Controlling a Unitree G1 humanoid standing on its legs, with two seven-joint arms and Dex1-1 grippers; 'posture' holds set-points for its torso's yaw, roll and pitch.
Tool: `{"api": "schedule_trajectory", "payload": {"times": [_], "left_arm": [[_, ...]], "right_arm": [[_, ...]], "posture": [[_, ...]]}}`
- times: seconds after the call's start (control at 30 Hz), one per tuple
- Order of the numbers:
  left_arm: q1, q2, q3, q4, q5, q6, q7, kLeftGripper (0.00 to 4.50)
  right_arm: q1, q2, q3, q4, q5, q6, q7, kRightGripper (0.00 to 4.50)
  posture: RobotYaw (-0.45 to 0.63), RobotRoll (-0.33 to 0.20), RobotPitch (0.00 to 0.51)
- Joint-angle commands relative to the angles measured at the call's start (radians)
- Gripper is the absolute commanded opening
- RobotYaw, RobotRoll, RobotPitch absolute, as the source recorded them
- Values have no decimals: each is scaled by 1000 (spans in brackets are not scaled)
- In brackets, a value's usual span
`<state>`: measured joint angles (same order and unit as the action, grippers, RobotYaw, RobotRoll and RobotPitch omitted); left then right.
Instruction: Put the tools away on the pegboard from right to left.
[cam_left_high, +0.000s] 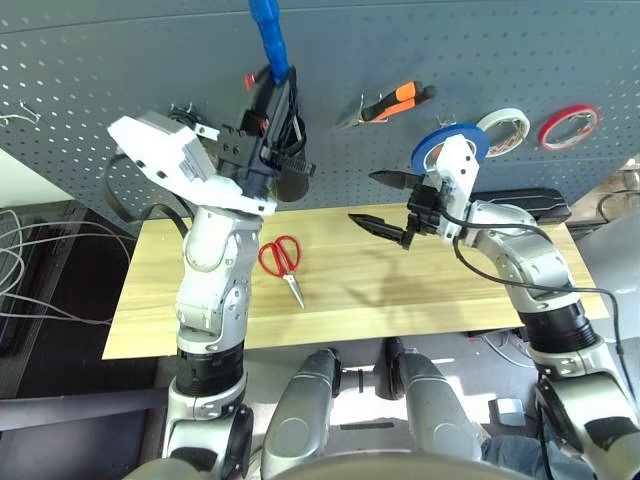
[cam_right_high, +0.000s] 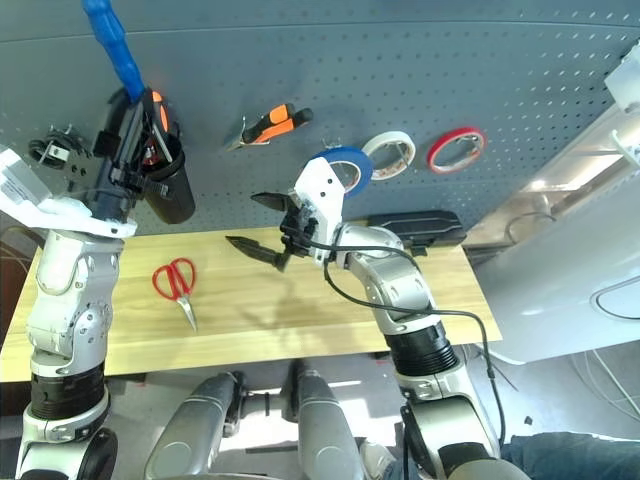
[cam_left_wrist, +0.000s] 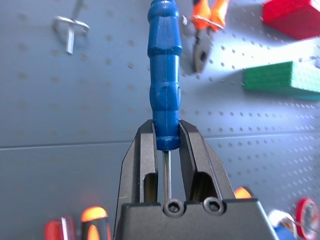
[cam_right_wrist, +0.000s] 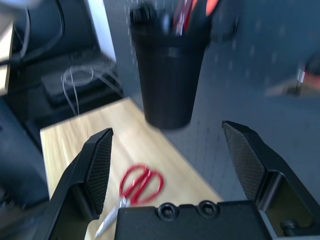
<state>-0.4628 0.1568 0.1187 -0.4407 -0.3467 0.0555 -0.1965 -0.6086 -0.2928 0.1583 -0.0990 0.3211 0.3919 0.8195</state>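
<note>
My left gripper (cam_left_high: 272, 88) is raised against the pegboard (cam_left_high: 450, 50) and shut on the blue-handled screwdriver (cam_left_wrist: 164, 75), gripping the base of its handle. The handle points up, and the shaft runs down between the fingers, above the black cup (cam_right_high: 170, 195). The orange-and-black pliers (cam_left_high: 395, 103) hang on the board. The blue tape roll (cam_left_high: 440, 142) hangs further right, partly behind my right wrist. My right gripper (cam_left_high: 365, 198) hovers over the table, open and holding nothing. The red-handled scissors (cam_left_high: 283, 260) lie flat on the wooden table (cam_left_high: 400, 290), left of centre.
A white tape roll (cam_left_high: 503, 130) and a red tape roll (cam_left_high: 568, 125) hang at the board's right. A flat black object (cam_left_high: 530, 200) lies at the table's back right. Loose cables (cam_left_high: 40, 260) lie left of the table. The cup holds other handled tools (cam_right_wrist: 185, 12).
</note>
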Motion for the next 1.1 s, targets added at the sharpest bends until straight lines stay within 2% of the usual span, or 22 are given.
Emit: {"api": "schedule_trajectory", "payload": {"times": [0.03, 0.3, 0.57, 0.6, 0.67, 0.73, 0.9, 0.93, 0.97, 1.1], "left_arm": [[-10, 22, 29, 83, 29, -58, -13, 512], [-12, 22, 33, 280, 51, -126, -31, 512], [-19, 43, 15, 307, 46, -112, -59, 512], [-15, 60, -3, 282, 58, -132, -90, 1234], [0, 112, -65, 217, 110, -203, -177, 1819], [15, 147, -115, 166, 125, -211, -232, 2491], [53, 254, -247, 76, 121, -97, -390, 4199], [61, 270, -269, 70, 102, -32, -411, 4478], [70, 281, -285, 67, 75, 45, -424, 4478], [100, 302, -354, 115, 91, 248, -441, 4478]], "right_arm": [[-32, 46, -19, 17, 24, -7, -35, 4500], [-77, 103, -41, 25, 26, -36, -94, 4500], [-58, 88, -33, 6, 29, -20, -103, 4500], [-51, 79, -33, 5, 29, -15, -100, 4500], [-33, 54, -33, 10, 21, -17, -89, 4500], [-11, 14, -23, 19, 3, -27, -69, 4500], [93, -118, 24, 22, -49, -1, -11, 4500], [117, -143, 36, 24, -57, 14, 2, 4500], [137, -164, 47, 29, -71, 19, 10, 4500], [192, -216, 81, 75, -130, 31, 16, 4500]], "posture": [[62, 0, 230], [44, 0, 230], [34, 0, 233], [34, 0, 233], [35, 0, 235], [38, 0, 237], [40, 0, 236], [40, 0, 236], [33, 0, 235], [20, 0, 236]]}}
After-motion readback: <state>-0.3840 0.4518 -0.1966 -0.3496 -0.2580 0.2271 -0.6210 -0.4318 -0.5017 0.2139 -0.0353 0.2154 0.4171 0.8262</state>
